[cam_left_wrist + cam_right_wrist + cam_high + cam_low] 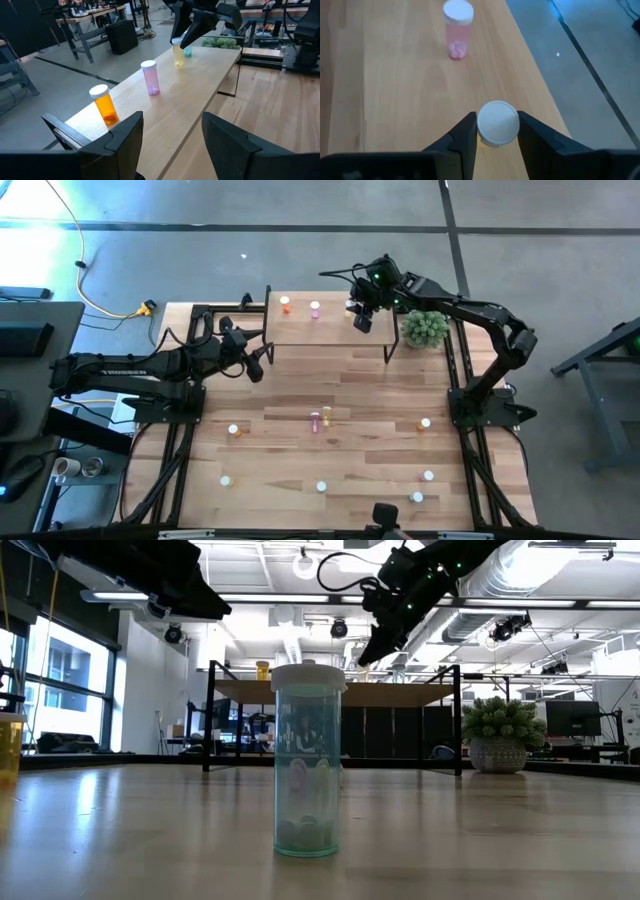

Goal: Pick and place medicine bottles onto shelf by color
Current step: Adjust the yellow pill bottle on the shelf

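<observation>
The shelf stands at the table's far edge. On it stand an orange bottle, a pink bottle and a yellow bottle, each upright on its base. Something small and blue-green shows right behind the yellow one. My right gripper is over the shelf's right part, shut on the yellow bottle's white cap. My left gripper is open and empty beside the shelf's left end. Several more bottles stand on the table, among them a green one. My right gripper pinches the white cap of the yellow bottle between its two fingers, one on each side of the cap. The fingers slant down from above. The bottle is upright, and in the left wrist view its base seems to be on the shelf board.
A small potted plant stands just right of the shelf. Loose bottles stand over the table's middle and near part, such as a pink and a yellow pair and an orange one. Toward the shelf's right end is something small and blue-green.
</observation>
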`<state>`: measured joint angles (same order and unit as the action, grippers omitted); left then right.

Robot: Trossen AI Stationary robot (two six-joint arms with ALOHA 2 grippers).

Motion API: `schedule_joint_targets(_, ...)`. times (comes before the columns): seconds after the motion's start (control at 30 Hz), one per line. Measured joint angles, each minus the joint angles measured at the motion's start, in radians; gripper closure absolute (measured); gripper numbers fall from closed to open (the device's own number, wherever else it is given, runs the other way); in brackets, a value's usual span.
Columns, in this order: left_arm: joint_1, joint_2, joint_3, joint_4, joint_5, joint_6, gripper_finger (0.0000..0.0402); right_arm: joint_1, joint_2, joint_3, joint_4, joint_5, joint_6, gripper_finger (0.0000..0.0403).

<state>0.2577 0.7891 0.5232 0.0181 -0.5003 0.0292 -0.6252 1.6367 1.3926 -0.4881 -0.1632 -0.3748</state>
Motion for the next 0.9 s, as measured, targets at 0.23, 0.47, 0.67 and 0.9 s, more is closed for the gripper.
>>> schedule_joint_targets(0.23,0.000,0.000,0.000,0.000,0.000,0.000,0.0209,0.014,0.000,0.000,0.046,0.001,0.000,0.0288)
schedule_joint_targets(0.47,0.000,0.000,0.000,0.000,0.000,0.000,0.0209,0.010,0.001,0.031,0.057,0.002,0.000,0.0288)
schedule_joint_targets(0.67,0.000,0.000,0.000,0.001,0.000,-0.004,0.0209,0.013,0.004,0.047,0.008,0.001,0.011,0.0288)
schedule_joint_targets(0.9,0.000,0.000,0.000,0.001,0.000,-0.004,0.0209,0.024,0.031,0.046,-0.002,0.002,0.018,0.0288)
